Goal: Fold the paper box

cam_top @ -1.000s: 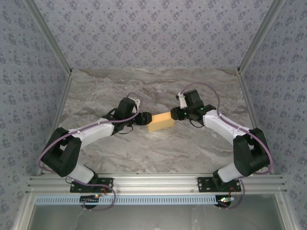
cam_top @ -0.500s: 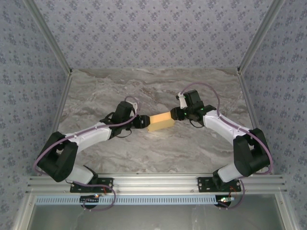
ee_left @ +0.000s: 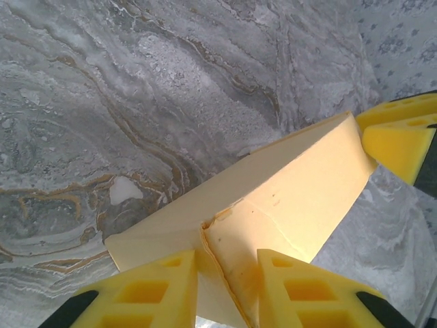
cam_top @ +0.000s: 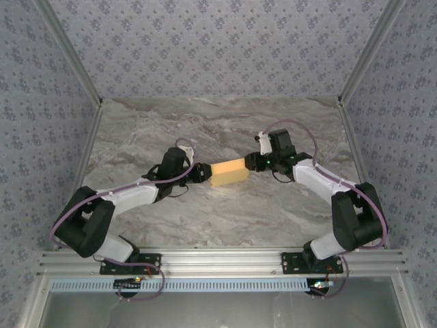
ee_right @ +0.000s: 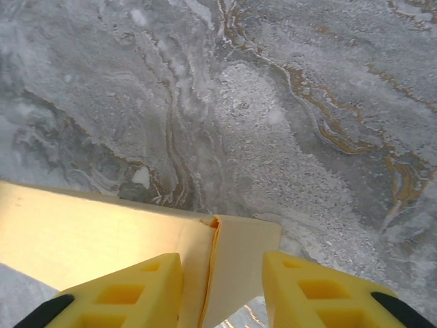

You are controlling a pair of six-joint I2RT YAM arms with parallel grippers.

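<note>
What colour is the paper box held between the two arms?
Pale yellow-orange, plain and unprinted; the paper box shows best in the left wrist view.

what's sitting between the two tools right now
The yellow paper box, spanning from the left tool to the right tool in the top view.

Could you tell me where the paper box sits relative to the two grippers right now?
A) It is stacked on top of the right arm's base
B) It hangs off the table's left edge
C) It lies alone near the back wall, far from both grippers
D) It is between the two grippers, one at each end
D: the paper box spans the gap between the left gripper at one end and the right gripper at the other, over the marble table.
</note>
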